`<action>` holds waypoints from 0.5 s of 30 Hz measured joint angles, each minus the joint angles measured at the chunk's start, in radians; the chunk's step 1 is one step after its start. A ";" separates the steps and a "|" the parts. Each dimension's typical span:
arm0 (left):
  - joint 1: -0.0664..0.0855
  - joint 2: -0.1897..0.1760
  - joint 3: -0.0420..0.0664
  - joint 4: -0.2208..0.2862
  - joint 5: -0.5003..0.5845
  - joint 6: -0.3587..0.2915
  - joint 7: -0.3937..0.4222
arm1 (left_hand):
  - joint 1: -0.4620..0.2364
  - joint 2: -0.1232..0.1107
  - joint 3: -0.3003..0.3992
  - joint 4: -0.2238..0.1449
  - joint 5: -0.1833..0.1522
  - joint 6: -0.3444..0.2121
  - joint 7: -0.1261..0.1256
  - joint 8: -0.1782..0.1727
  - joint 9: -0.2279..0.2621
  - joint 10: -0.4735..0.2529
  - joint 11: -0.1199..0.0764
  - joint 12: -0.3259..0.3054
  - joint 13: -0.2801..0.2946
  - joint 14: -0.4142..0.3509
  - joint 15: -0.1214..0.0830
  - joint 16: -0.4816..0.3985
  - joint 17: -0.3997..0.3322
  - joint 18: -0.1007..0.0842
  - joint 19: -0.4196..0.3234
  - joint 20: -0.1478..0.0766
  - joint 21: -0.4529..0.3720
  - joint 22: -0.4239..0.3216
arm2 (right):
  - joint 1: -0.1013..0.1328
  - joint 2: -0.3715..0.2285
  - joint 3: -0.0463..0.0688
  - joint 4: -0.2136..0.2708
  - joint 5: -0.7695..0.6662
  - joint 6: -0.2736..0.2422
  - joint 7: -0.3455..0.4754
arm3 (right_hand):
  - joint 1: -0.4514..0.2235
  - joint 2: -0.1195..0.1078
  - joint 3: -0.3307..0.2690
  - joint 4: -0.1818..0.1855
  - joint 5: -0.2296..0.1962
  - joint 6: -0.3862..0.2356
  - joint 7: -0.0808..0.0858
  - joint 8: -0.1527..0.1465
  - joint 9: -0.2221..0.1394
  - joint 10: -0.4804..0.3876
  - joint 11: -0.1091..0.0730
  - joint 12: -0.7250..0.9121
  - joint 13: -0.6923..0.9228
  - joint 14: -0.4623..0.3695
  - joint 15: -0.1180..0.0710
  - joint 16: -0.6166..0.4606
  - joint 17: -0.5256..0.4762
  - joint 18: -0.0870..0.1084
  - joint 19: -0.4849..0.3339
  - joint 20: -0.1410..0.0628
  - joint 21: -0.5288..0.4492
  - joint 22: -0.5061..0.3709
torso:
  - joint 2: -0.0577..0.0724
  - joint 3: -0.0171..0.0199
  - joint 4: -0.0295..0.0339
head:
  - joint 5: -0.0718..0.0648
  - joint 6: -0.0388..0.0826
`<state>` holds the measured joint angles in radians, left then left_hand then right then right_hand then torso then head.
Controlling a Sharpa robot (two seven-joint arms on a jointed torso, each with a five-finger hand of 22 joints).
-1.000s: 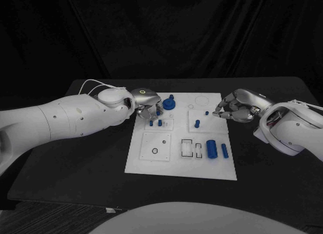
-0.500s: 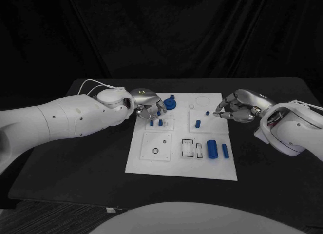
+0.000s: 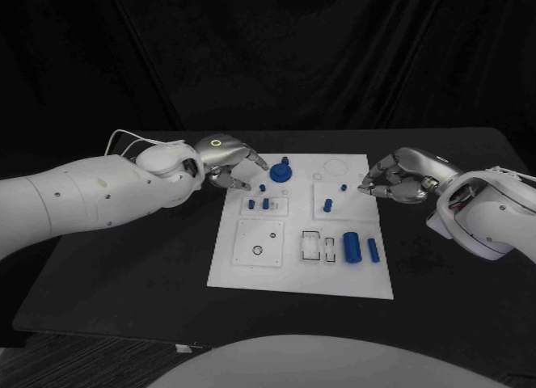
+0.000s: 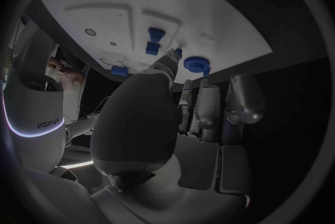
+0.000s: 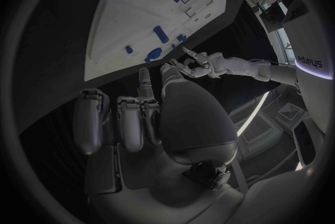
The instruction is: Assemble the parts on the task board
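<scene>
near edge of the board [image 3: 301,283]: a fat blue cylinder [image 3: 351,246] and a thin bar [image 3: 373,250] lie flat on the right side, beside two empty rectangular slots [image 3: 318,247]. left of those, a panel with a small ring hole [image 3: 257,250], nothing in it.

mid board: two short pegs [image 3: 259,204] stand on the left panel, a taller peg [image 3: 327,205] and a small short one on the right panel. all look seated, can't confirm depth.

far board: a round blue knob [image 3: 280,171] sits near the far left corner, with an empty circle outline [image 3: 334,169] to its right.

left hand [image 3: 230,171] hangs over the board's far left edge, just beside the knob. fingers spread and slightly curled, nothing in them in the head view; the left wrist view agrees, fingertips apart above the pegs and knob, touching neither as far as i can tell.

right hand [image 3: 392,183] sits at the board's far right edge, fingers curled in tight. whether a small part is pinched in there i can't tell; the right wrist view shows no part in the fingers.

my read: mid-task, far parts placed, the two near ones not yet. the left hand looks between picks. next move likely calls for a reach to the near right, a grasp across the cylinder's width, then tipping it to match its slot.
</scene>
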<state>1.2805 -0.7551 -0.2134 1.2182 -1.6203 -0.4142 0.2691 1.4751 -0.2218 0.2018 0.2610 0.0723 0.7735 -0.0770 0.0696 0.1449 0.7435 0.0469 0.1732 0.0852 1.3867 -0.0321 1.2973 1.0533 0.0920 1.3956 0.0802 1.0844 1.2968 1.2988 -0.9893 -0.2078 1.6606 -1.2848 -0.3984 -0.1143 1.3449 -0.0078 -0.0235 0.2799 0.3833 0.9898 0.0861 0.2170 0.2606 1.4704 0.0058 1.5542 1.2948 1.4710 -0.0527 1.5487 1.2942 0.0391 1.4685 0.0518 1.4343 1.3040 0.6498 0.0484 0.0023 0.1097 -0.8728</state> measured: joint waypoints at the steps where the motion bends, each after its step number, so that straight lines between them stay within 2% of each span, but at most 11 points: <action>1: 0.003 -0.004 0.000 0.003 0.000 -0.003 0.000 | 0.000 0.000 0.000 0.000 0.000 0.000 0.000 0.000 -0.001 0.000 0.000 0.000 0.000 0.000 0.000 -0.002 -0.008 0.000 0.000 0.000 -0.005 0.000 | 0.002 -0.001 0.000 0.001 0.000 0.000 0.000 | 0.000 0.000 0.000 0.000 0.000 0.000 0.000 0.000 0.000 0.000 0.000 0.000 0.000 0.000 0.000 0.000 0.000 0.000 0.000 0.000 -0.006 0.000 | 0.000 -0.0001 0.0000 | 0.000 0.000; 3: 0.028 -0.038 0.001 0.028 0.000 -0.025 0.002 | 0.000 0.000 0.005 0.006 0.000 0.000 0.000 0.000 -0.002 -0.006 -0.006 0.001 -0.001 -0.041 -0.007 -0.076 -0.120 0.001 -0.038 -0.010 -0.096 0.000 | 0.017 -0.007 0.000 0.005 0.000 -0.002 -0.001 | 0.000 0.000 0.000 0.000 0.000 0.000 0.000 0.000 0.000 0.000 0.000 0.000 0.000 0.000 0.000 0.000 0.000 0.000 0.000 0.000 -0.019 0.000 | 0.000 -0.0004 0.0000 | -0.001 0.000; 5: 0.053 -0.069 0.001 0.047 0.007 -0.036 0.002 | -0.001 -0.001 0.015 0.015 0.000 0.015 -0.015 0.000 -0.007 -0.019 -0.018 0.013 -0.002 -0.146 -0.003 -0.207 -0.300 0.001 -0.129 -0.001 -0.290 0.000 | 0.037 -0.011 0.000 0.010 0.000 -0.005 -0.004 | 0.000 0.000 0.000 0.000 0.000 0.000 0.000 0.000 0.000 0.000 0.000 0.000 0.000 0.000 0.000 -0.011 0.000 0.000 0.000 0.000 -0.042 0.000 | 0.000 -0.0007 0.0000 | -0.003 0.000; 6: 0.064 -0.082 0.001 0.055 0.016 -0.037 0.002 | -0.001 0.000 0.015 0.015 0.000 0.027 -0.026 0.000 -0.007 -0.022 -0.020 0.024 -0.001 -0.213 -0.001 -0.275 -0.376 0.027 -0.190 0.008 -0.412 0.000 | 0.048 -0.013 0.000 0.012 -0.001 -0.007 -0.006 | 0.000 0.000 0.000 0.000 0.000 0.000 0.000 0.000 0.000 0.000 0.000 0.000 0.000 0.000 0.000 -0.016 0.000 0.000 0.000 0.000 -0.042 0.000 | 0.000 -0.0007 0.0000 | -0.003 0.000; 7: 0.076 -0.095 0.001 0.064 0.031 -0.036 0.002 | -0.001 0.000 0.015 0.015 0.001 0.035 -0.017 0.000 -0.009 -0.042 -0.010 0.044 -0.002 -0.266 0.009 -0.318 -0.405 0.079 -0.239 0.014 -0.506 -0.004 | 0.058 -0.015 0.001 0.015 -0.001 -0.008 -0.008 | 0.000 0.000 0.000 0.000 0.000 0.001 -0.001 0.000 0.000 0.000 0.000 -0.001 0.000 0.000 0.000 -0.023 0.000 0.000 0.000 0.000 -0.053 0.000 | 0.000 -0.0007 0.0000 | -0.003 0.000; 10: 0.116 -0.131 0.001 0.082 0.125 -0.013 0.013 | 0.001 0.002 0.015 0.015 0.026 0.004 0.027 0.000 -0.018 -0.109 0.036 0.064 -0.001 -0.413 0.055 -0.394 -0.428 0.078 -0.363 0.042 -0.679 -0.034 | 0.094 -0.018 0.001 0.019 -0.007 -0.015 -0.017 | 0.035 -0.034 0.000 0.000 0.000 0.004 -0.004 0.000 0.000 -0.009 -0.009 -0.164 0.029 -0.007 -0.007 -0.081 0.000 0.000 -0.007 -0.007 -0.089 0.000 | 0.000 -0.0007 0.0000 | -0.005 0.000; 11: 0.126 -0.138 0.002 0.083 0.167 0.000 0.020 | -0.005 0.011 0.015 0.015 0.046 0.022 0.043 0.000 -0.021 -0.118 0.044 0.079 -0.001 -0.459 0.074 -0.432 -0.449 0.078 -0.390 0.050 -0.699 -0.036 | 0.103 -0.018 0.002 0.019 -0.010 -0.016 -0.021 | 0.042 -0.042 0.000 0.000 0.000 0.010 -0.010 0.000 0.000 -0.032 -0.002 -0.219 0.053 -0.007 -0.007 -0.096 0.000 0.000 -0.008 -0.008 -0.110 0.000 | -0.001 -0.0007 0.0000 | -0.005 0.000; 12: 0.135 -0.146 0.002 0.083 0.235 0.022 0.034 | -0.030 0.045 0.007 0.007 0.073 0.026 0.059 0.000 -0.022 -0.129 0.047 0.094 -0.001 -0.531 0.105 -0.496 -0.480 0.077 -0.427 0.065 -0.724 -0.041 | 0.114 -0.017 0.002 0.020 -0.016 -0.017 -0.026 | 0.048 -0.048 0.000 0.000 0.000 0.011 -0.011 0.000 0.000 -0.057 0.002 -0.274 0.053 -0.007 -0.007 -0.112 0.000 0.001 -0.011 -0.011 -0.121 0.000 | -0.001 -0.0008 0.0000 | -0.005 0.000; 13: 0.140 -0.150 0.002 0.083 0.296 0.043 0.048 | -0.057 0.090 -0.017 0.016 0.094 0.047 0.079 0.000 -0.022 -0.139 0.055 0.114 -0.001 -0.644 0.129 -0.565 -0.509 0.077 -0.497 0.073 -0.767 -0.051 | 0.125 -0.015 0.001 0.020 -0.021 -0.017 -0.030 | 0.074 -0.059 0.000 0.000 0.000 0.016 -0.005 0.000 0.000 -0.167 -0.001 -0.488 -0.036 -0.007 -0.008 -0.120 0.000 0.001 -0.013 -0.013 -0.131 0.000 | -0.001 -0.0010 0.0000 | -0.006 0.000; 14: 0.144 -0.153 0.002 0.082 0.360 0.067 0.065 | -0.068 0.120 -0.018 0.018 0.119 0.074 0.126 0.003 -0.022 -0.166 0.066 0.140 -0.001 -0.724 0.152 -0.620 -0.541 0.067 -0.580 0.081 -0.821 -0.063 | 0.135 -0.011 0.001 0.020 -0.029 -0.017 -0.035 | 0.116 -0.037 0.000 0.000 0.000 0.017 -0.005 0.000 0.000 -0.285 -0.002 -0.809 -0.542 -0.007 -0.007 -0.120 0.000 0.000 -0.013 -0.013 -0.132 0.000 | -0.001 -0.0014 0.0000 | -0.005 0.000; 15: 0.147 -0.154 0.002 0.080 0.429 0.094 0.083 | -0.092 0.143 -0.018 0.018 0.140 0.088 0.140 0.008 -0.022 -0.191 0.069 0.152 -0.001 -0.789 0.165 -0.651 -0.558 -0.001 -0.642 0.085 -0.853 -0.072 | 0.145 -0.007 0.001 0.019 -0.037 -0.016 -0.039 | 0.124 -0.038 0.000 0.000 0.000 0.017 -0.005 0.000 0.000 -0.329 -0.001 -0.951 -0.512 -0.007 -0.007 -0.120 0.000 0.000 -0.013 -0.013 -0.132 0.000 | -0.001 -0.0021 -0.0001 | -0.004 0.000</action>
<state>1.4277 -0.9092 -0.2117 1.2987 -1.1917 -0.3199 0.3518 1.3833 -0.0786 0.1837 0.2785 0.2122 0.8620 0.0628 0.0777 0.1233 0.5527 0.1156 0.3256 0.0843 0.5973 0.1331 0.6461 0.4953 0.0911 0.7535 0.1650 0.2314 1.2245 1.4434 -0.9961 -0.2071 1.6795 -1.3218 -0.4148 -0.1538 1.4688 -0.0456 -0.0232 0.2800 0.3834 1.0071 0.0816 0.2169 0.2607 1.1417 0.0053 0.6030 0.7829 1.4641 -0.0599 1.4286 1.2941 0.0396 1.4557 0.0393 1.3028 1.3040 0.6490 0.0463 0.0022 0.1054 -0.8728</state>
